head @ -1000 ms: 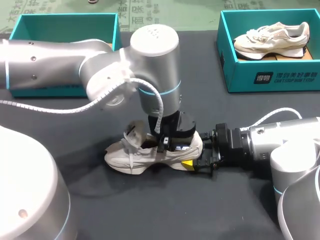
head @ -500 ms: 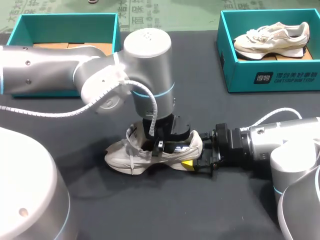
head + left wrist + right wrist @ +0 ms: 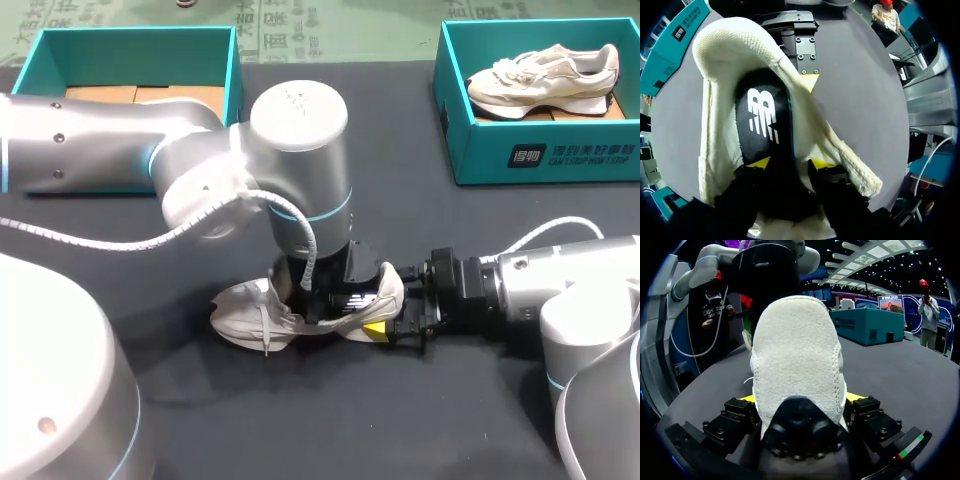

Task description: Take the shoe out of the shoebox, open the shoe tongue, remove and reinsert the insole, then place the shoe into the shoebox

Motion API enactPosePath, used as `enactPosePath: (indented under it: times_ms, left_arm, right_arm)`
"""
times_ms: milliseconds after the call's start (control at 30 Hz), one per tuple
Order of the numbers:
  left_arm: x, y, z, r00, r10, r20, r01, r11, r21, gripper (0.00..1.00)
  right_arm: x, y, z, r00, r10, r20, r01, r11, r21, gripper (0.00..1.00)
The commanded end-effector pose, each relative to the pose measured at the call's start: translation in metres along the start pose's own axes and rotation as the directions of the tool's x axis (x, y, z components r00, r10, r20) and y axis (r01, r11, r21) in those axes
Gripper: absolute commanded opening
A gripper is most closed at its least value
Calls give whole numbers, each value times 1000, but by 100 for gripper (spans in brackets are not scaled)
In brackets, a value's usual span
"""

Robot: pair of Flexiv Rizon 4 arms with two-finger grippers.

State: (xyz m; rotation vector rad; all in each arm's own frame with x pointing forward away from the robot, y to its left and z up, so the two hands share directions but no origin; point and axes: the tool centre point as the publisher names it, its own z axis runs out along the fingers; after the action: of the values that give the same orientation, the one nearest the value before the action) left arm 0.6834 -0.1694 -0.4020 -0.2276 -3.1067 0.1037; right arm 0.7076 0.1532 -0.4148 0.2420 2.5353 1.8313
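Shoe: cream suede-and-mesh sneaker (image 3: 245,310), upright on the dark table (image 3: 300,420), lower centre of frame.
Left fingers (image 3: 758,163): narrow, inside the sneaker's opening, pinching the black insole (image 3: 762,115).
Right fingers (image 3: 747,399): clamping the sneaker's heel from both sides.

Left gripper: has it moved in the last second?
Yes. The left gripper has gone down, deeper into the shoe, where it pinches the insole. Its arm now sits lower against the left shoebox.
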Motion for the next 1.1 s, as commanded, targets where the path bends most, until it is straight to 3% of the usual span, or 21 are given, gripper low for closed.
enactPosePath:
  times_ms: [33,533,700,1100]
  left_arm:
    - [7,-3,18,999,-12,45,13,1000,-19,44]
    - [-21,1,24,987,-77,141,86,994,-63,38]
    - [-28,2,28,985,-83,154,96,992,-79,31]
    - [-35,5,14,983,-95,158,105,992,-62,28]
  right_arm:
    - [-2,0,3,1000,3,1,-3,1000,4,0]
    - [-2,0,3,1000,3,1,-3,1000,4,0]
    - [-2,0,3,1000,3,1,-3,1000,4,0]
    - [-2,0,3,1000,3,1,-3,1000,4,0]
